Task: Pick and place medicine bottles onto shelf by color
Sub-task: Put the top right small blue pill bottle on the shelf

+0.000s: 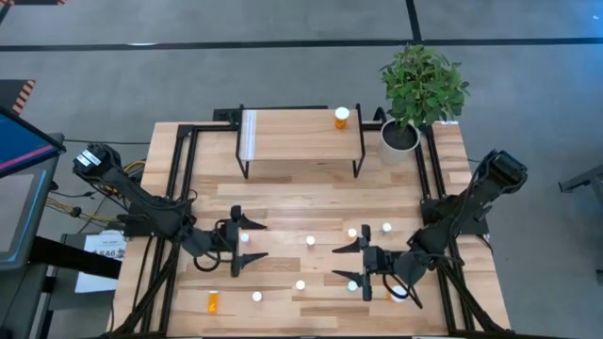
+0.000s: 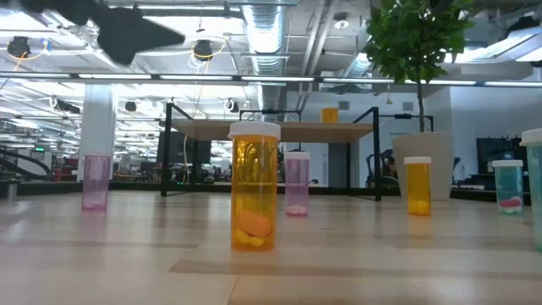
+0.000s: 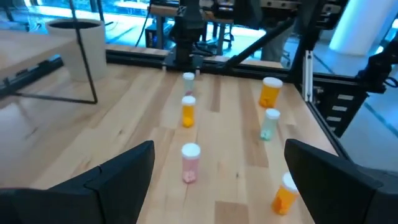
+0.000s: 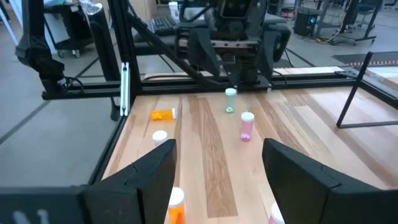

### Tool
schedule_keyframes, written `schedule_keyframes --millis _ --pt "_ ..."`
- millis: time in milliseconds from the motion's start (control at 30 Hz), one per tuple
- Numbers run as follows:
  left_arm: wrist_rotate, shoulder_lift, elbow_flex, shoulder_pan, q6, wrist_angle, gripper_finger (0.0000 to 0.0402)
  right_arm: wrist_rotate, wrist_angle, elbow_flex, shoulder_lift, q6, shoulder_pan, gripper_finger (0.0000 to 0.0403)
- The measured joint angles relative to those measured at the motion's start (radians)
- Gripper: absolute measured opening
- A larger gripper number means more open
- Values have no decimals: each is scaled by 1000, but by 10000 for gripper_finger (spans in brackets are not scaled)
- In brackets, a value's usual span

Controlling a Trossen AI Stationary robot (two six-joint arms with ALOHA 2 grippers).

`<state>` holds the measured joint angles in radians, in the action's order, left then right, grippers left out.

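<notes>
In the high view, the left end effector [image 1: 247, 241] sits at lower left of the bench [image 1: 283, 184], fingers spread wide and gripping nothing, with a white-capped bottle [image 1: 244, 238] between its tips. The right end effector [image 1: 358, 266] sits at lower right, also spread and empty. The shelf [image 1: 300, 134] stands at upper centre with 1 orange bottle [image 1: 341, 117] on its right end. The other medicine bottles [image 1: 309, 241] are scattered upright across the lower bench; 1 orange bottle on its side [image 1: 212, 302] lies at lower left. A potted plant [image 1: 419, 89] stands at upper right.
</notes>
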<state>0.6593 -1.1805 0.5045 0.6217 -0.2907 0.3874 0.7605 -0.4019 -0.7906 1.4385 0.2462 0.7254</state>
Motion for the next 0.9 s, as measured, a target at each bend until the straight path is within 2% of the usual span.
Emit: schedule_keyframes --millis 100,233,433,567,900 --pt "1 0 108 27 -53 -223 345 0 0 0 -1 0 0 260" --pt "56 -30 229 70 -205 -528 345 -2 19 -21 -1 -7 2 260" --pt "107 -98 229 82 -451 -835 345 -1 51 -29 0 -8 1 260" --pt "82 -117 222 73 -592 -923 345 -1 56 -29 0 -8 -2 260" --pt "96 -58 117 74 -693 -895 345 -1 11 -29 0 -63 -8 260"
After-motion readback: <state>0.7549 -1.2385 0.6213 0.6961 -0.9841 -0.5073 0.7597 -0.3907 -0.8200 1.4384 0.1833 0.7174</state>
